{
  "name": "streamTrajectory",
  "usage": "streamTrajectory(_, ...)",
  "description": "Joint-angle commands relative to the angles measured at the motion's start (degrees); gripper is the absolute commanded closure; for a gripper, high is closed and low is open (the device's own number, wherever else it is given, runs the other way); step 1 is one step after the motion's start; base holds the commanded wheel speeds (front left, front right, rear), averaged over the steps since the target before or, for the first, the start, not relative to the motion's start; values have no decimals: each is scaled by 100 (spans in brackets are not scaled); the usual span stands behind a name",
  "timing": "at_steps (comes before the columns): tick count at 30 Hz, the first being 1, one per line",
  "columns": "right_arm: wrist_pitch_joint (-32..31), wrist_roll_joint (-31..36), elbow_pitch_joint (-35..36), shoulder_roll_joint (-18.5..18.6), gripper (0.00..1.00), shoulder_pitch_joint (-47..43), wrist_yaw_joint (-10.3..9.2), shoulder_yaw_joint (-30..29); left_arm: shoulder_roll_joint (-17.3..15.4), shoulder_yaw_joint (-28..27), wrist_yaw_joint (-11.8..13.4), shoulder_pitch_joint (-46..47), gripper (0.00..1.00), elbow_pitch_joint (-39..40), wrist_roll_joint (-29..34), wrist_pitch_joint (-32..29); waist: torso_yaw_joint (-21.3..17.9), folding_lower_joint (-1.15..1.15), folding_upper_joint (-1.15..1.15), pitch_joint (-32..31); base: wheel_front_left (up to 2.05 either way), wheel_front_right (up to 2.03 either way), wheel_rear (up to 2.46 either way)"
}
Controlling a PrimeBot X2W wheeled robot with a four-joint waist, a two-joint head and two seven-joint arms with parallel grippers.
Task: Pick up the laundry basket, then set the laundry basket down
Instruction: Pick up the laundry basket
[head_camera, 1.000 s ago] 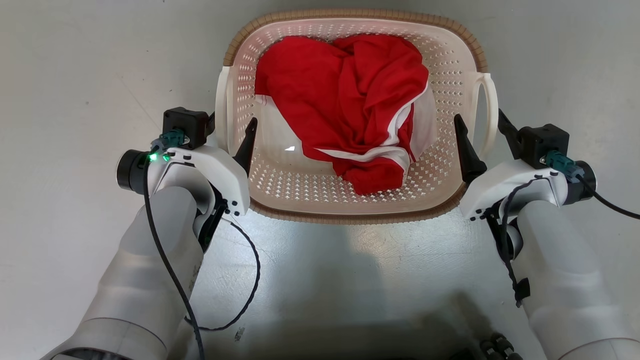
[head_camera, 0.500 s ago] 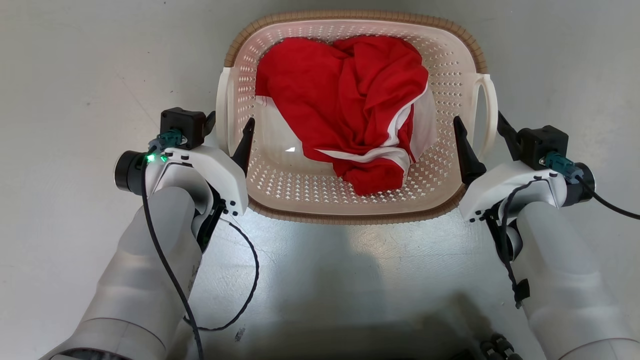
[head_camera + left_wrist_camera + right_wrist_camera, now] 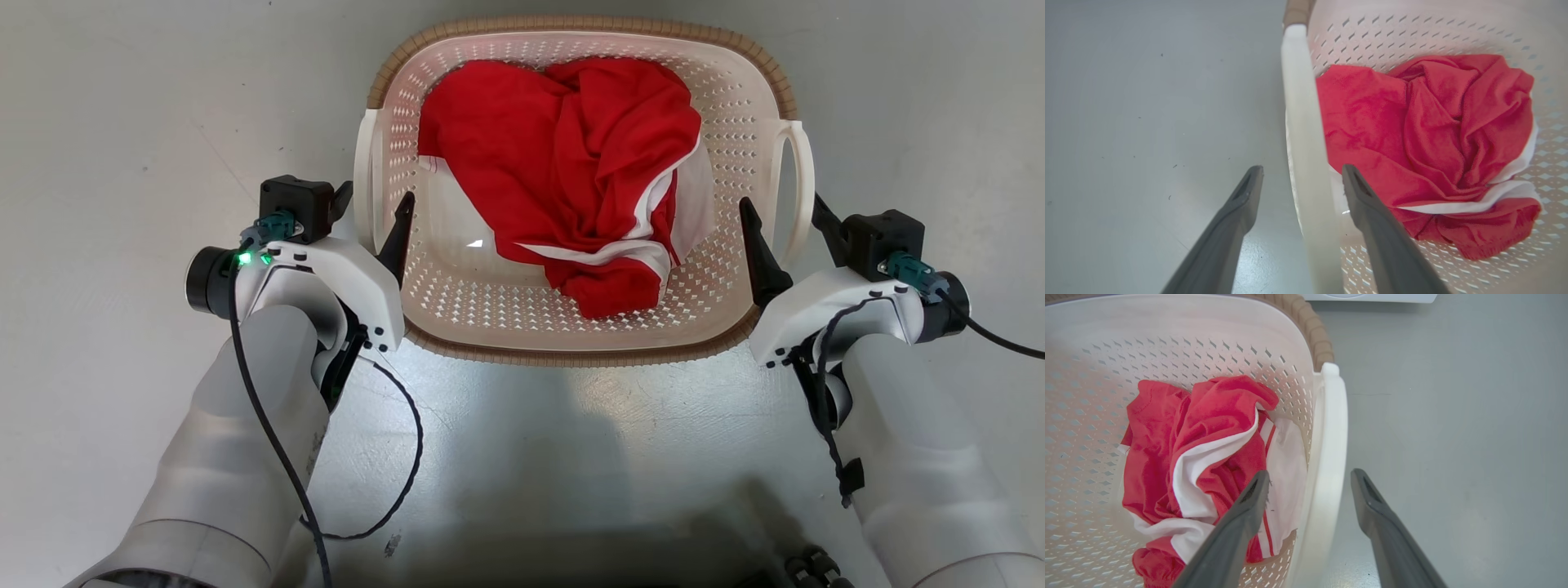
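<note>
My left gripper (image 3: pixel 377 194) and right gripper (image 3: pixel 780 202) each straddle a side handle (image 3: pixel 804 163) of the laundry basket (image 3: pixel 571 24), jaws wide open, gripping nothing yet.

1. The laundry basket (image 3: pixel 571 356), a cream-white perforated plastic tub with rounded corners and a brown woven-look rim, is sitting upright on the pale grey floor (image 3: pixel 122 122).
2. Its open top is facing up, and it is lying centred in the upper half of the head view.
3. A white loop is standing out from each side: the left handle (image 3: pixel 365 175) and the right handle (image 3: pixel 800 175).
4. A crumpled red garment (image 3: pixel 571 155) with white trim is lying inside, heaped towards the far wall and leaving the near-left bottom bare.
</note>
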State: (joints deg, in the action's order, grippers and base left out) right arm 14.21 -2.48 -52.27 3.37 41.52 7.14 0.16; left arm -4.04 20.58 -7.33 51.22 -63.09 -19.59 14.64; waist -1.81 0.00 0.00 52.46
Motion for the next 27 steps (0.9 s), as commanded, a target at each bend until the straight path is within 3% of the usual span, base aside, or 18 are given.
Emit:
streamTrajectory(1,79,-22,19,-49,0,-119,35,117,-143,-121,30,-56,0,46,74,36,4,0,0,4,0,0,0)
streamTrajectory(3,79,-11,1,-49,0,-115,35,119,-138,-122,29,-56,0,50,82,36,9,0,0,14,0,0,0)
streamTrajectory(4,79,-10,-35,-49,8,-112,35,129,-133,-118,28,-59,0,41,84,36,12,0,0,19,0,0,0)
streamTrajectory(5,79,-31,-77,-49,100,-104,35,172,-123,-116,25,-62,65,7,70,36,19,0,0,22,0,0,0)
streamTrajectory(6,79,-66,-153,-49,100,-99,35,225,-114,-112,22,-57,100,-8,61,36,25,0,0,23,0,0,0)
streamTrajectory(19,79,-157,-415,-49,100,-22,35,333,-90,-50,3,-62,100,-136,60,36,7,0,0,-99,0,0,0)
streamTrajectory(27,79,-469,-766,-49,100,1,35,710,-58,-16,0,-163,100,-364,34,36,-66,0,0,-381,0,0,0)
